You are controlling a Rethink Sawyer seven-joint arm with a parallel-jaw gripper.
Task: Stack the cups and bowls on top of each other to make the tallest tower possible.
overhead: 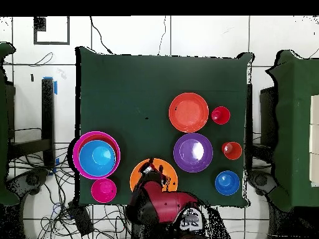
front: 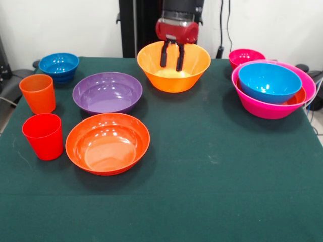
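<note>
Bowls, eight visible, possibly more nested, cups, two.

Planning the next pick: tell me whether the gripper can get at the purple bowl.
Probably yes. The gripper hangs over the yellow-orange bowl; the purple bowl sits beside it, empty and uncovered.

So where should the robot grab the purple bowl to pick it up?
Probably by the rim. The purple bowl sits upright and open, too wide to take whole, so the gripper could come straight down with one finger inside the thin wall, one outside. The rim facing the yellow-orange bowl is nearest.
</note>
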